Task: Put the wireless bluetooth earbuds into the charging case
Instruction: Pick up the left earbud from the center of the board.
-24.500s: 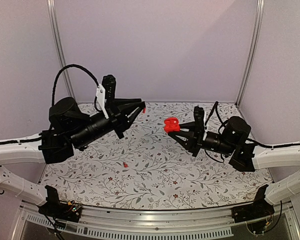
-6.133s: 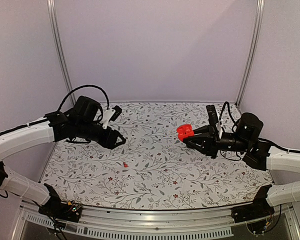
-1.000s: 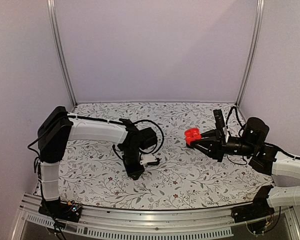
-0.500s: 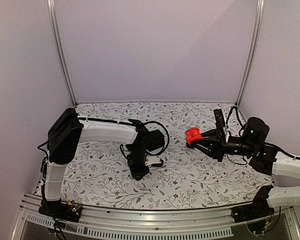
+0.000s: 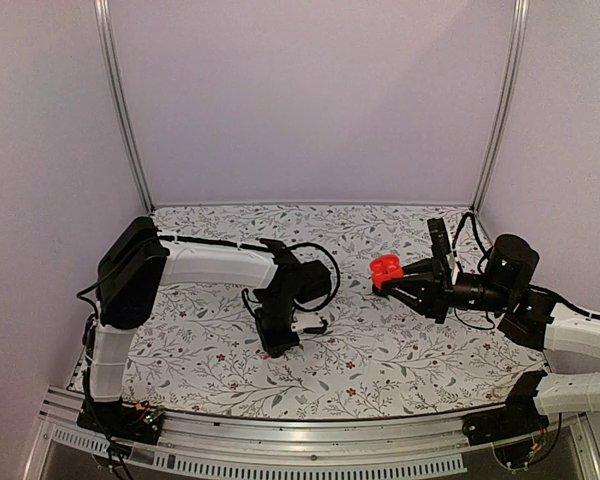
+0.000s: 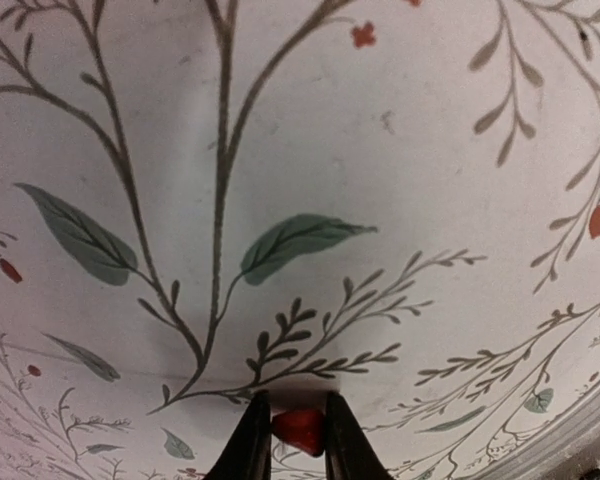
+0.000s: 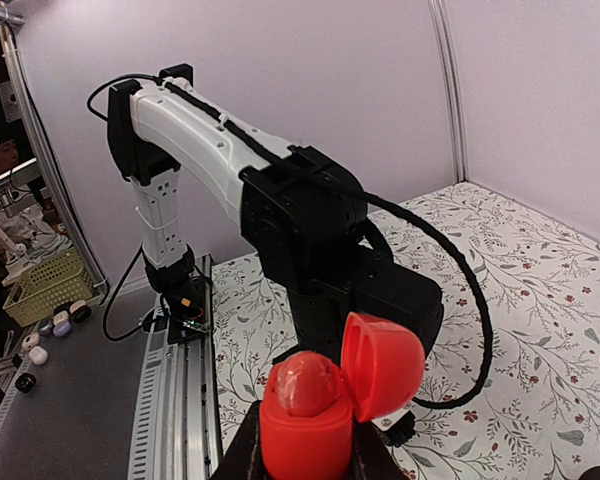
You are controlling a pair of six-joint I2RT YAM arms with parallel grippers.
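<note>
My left gripper [image 5: 273, 350] points straight down at the floral table cloth [image 5: 380, 350], near the front middle. In the left wrist view its fingers [image 6: 252, 440] are shut on a small bright red earbud [image 6: 300, 430] that rests on the cloth. My right gripper [image 5: 400, 280] hovers at the right, shut on the red charging case [image 5: 384, 270]. The right wrist view shows the case [image 7: 305, 445] held upright with its lid [image 7: 382, 365] hinged open. A glossy red earbud [image 7: 305, 385] sits in one of its wells.
An aluminium rail [image 5: 300, 435] runs along the table's front edge, and lilac walls close the back and sides. The left arm [image 7: 320, 230] stands right behind the case in the right wrist view. A yellow basket [image 7: 42, 290] sits off the table.
The left gripper moved down to the cloth, and its fingers closed on the red earbud. The right arm moved a little to the right with the open case.
</note>
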